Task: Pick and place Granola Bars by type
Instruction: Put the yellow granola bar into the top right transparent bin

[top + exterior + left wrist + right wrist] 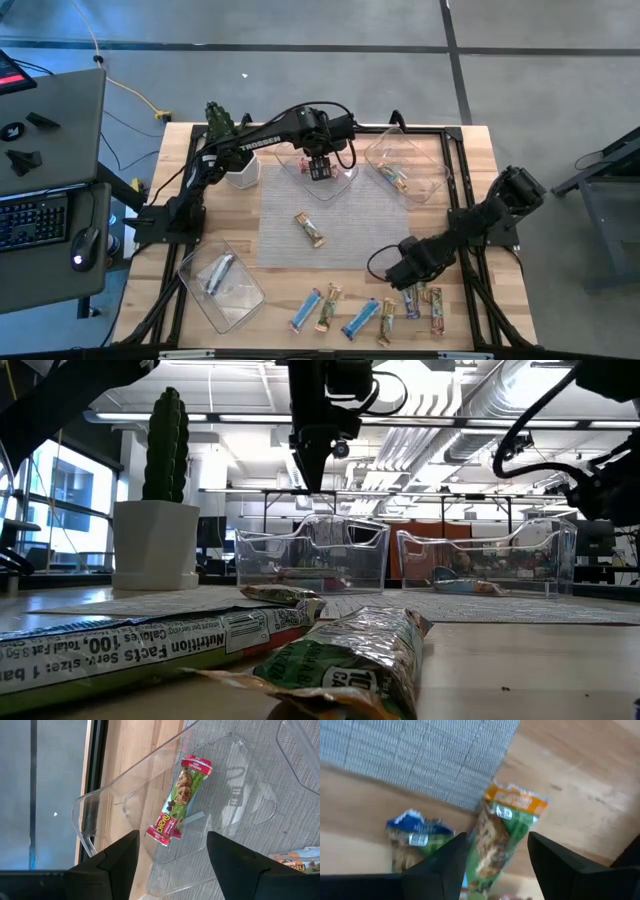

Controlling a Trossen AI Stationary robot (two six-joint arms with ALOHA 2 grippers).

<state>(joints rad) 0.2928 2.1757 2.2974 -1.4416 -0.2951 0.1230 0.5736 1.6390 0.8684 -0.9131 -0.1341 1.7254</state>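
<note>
Glossy wrapped granola bars (362,310) lie in a loose row along the near edge of the wooden table (480,180), most with their long axes running roughly near-to-far, some slanted. The right gripper (400,272) hangs just above the right end of this row, jaws spread and empty, straddling a green-and-orange bar (506,827) with a blue-topped bar (415,840) just beside it. Risk: the two wrappers sit so near each other that a closing finger could catch or push the neighbour, dragging a wrong type along. One bar (311,229) lies alone on the grey mat (350,225), slanted. Farther off, the left gripper (319,168) hovers over the middle clear tray (350,178), jaws released, holding nothing. A red-and-green bar (181,796) lies flat in that tray, slanted across its floor. The right tray (430,165) holds another bar (393,178). A third tray (245,300) sits at the near left corner.
</note>
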